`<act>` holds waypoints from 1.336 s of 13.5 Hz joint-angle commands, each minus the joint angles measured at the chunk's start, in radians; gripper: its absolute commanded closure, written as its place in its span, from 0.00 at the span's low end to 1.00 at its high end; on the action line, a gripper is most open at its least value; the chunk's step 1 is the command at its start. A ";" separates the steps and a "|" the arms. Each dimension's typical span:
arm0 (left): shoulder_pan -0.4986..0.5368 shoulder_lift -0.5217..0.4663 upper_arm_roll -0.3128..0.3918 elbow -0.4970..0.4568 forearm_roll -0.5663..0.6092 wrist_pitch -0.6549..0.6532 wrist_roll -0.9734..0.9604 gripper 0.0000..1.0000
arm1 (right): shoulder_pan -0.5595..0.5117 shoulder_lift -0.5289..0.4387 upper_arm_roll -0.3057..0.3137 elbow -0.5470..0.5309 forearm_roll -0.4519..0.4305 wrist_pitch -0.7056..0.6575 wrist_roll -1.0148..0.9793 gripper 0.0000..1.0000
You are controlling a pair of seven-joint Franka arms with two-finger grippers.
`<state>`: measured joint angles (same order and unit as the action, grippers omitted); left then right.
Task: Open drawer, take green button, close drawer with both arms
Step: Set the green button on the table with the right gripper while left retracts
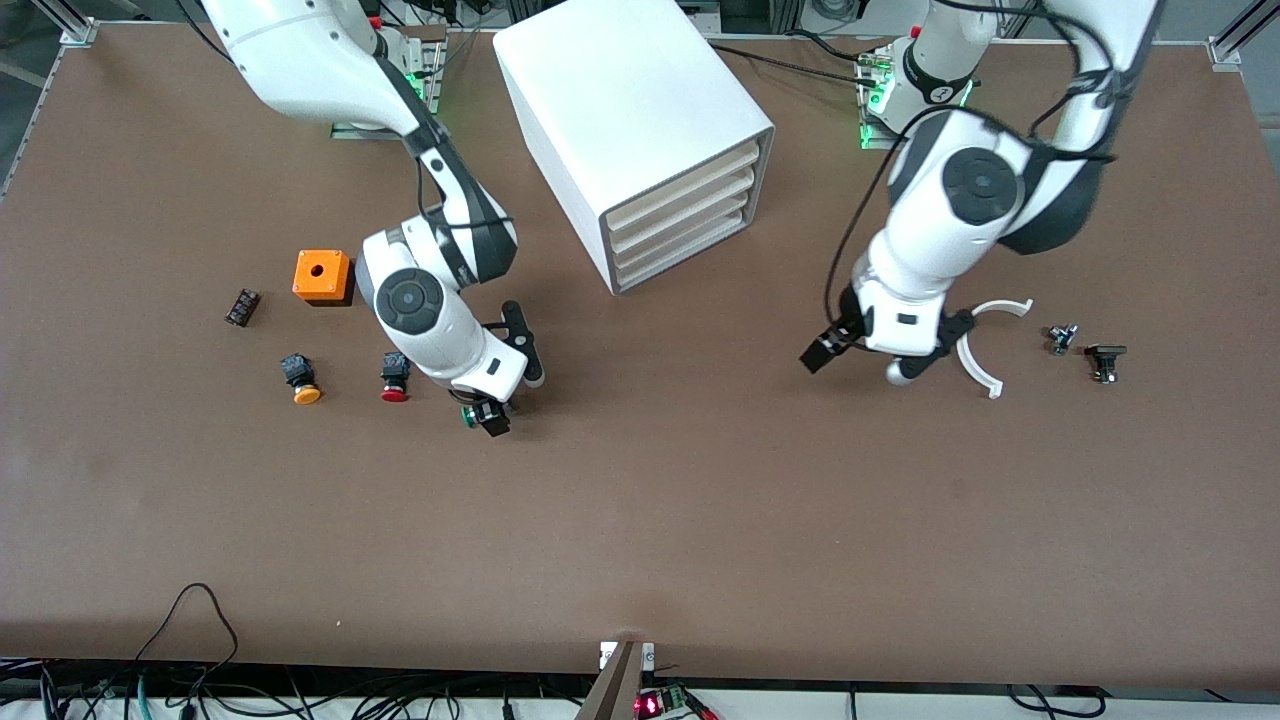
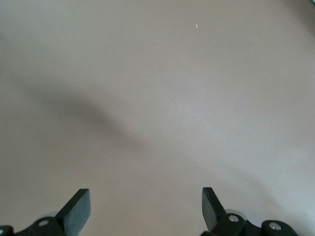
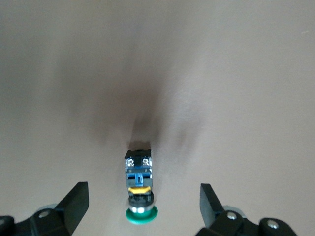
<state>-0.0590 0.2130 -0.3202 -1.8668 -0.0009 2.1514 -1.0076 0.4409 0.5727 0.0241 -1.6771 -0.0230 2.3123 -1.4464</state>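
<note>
The right gripper (image 3: 142, 206) is standing wide open, holding nothing. The button (image 3: 139, 186) is lying on the table (image 1: 640, 520) right under it, between the two fingers, touching neither. The red button (image 1: 394, 378) is sitting just beside it. The left gripper (image 2: 145, 209) is also wide open over bare table, moving. The drawer (image 1: 690, 252) is sitting shut in the cabinet (image 1: 620, 110).
</note>
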 commanded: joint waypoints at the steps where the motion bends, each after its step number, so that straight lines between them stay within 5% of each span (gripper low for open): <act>1: 0.005 -0.047 0.073 0.157 0.010 -0.265 0.241 0.00 | -0.018 -0.117 0.020 -0.020 0.014 -0.057 0.067 0.00; 8: 0.021 -0.233 0.260 0.250 0.010 -0.534 0.655 0.00 | -0.027 -0.281 0.010 -0.015 0.051 -0.073 0.464 0.00; 18: 0.019 -0.238 0.256 0.255 0.019 -0.559 0.707 0.00 | -0.143 -0.313 0.000 -0.023 0.005 -0.223 1.438 0.00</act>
<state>-0.0374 -0.0259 -0.0643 -1.6175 -0.0008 1.5995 -0.3237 0.3206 0.2757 0.0113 -1.6832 0.0024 2.1358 -0.2001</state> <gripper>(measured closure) 0.000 0.000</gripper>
